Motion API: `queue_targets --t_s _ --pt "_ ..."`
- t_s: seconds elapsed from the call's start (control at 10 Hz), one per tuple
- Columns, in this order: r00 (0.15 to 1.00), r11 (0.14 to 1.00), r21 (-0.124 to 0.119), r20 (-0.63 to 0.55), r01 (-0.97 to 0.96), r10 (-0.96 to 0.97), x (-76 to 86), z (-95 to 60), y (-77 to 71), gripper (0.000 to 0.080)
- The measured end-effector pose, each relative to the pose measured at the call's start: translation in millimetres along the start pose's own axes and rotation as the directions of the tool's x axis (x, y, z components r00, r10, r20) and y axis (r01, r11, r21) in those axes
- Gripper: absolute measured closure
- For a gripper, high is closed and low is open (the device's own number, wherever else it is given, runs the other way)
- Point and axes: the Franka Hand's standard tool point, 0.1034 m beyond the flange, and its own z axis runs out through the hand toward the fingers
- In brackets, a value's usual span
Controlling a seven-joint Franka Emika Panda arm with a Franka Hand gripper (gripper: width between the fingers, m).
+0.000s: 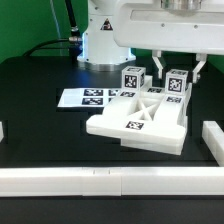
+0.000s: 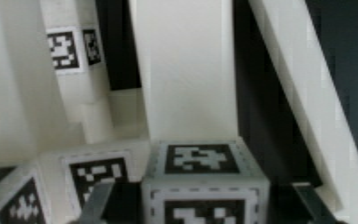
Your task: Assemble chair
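Observation:
The partly joined white chair lies in the middle of the black table, its flat slabs crossed by an X brace. Two short tagged blocks sit at its back: one toward the exterior view's left, the other toward its right. My gripper hangs over the right-hand block with a finger down each side of it, shut on it. In the wrist view the tagged block sits between the dark fingers of my gripper. White chair slabs run away beyond it.
The marker board lies flat behind the chair at the exterior view's left. A long white border rail runs along the front edge and a short one stands at the right. The robot's white base is at the back.

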Motion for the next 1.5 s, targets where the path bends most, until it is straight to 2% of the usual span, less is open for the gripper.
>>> queue_targets --t_s 0.6,1.0,1.5 --pt "0.943 0.943 0.001 0.002 -0.334 0.334 -0.8 0.4 -0.8 0.0512" --pt "0.835 0.835 0.002 0.003 -0.550 0.550 -1.4 0.4 -1.7 0.0512" --pt "0.636 0.636 0.004 0.016 -0.771 0.771 -3.1 0.3 -4.6 0.0512"
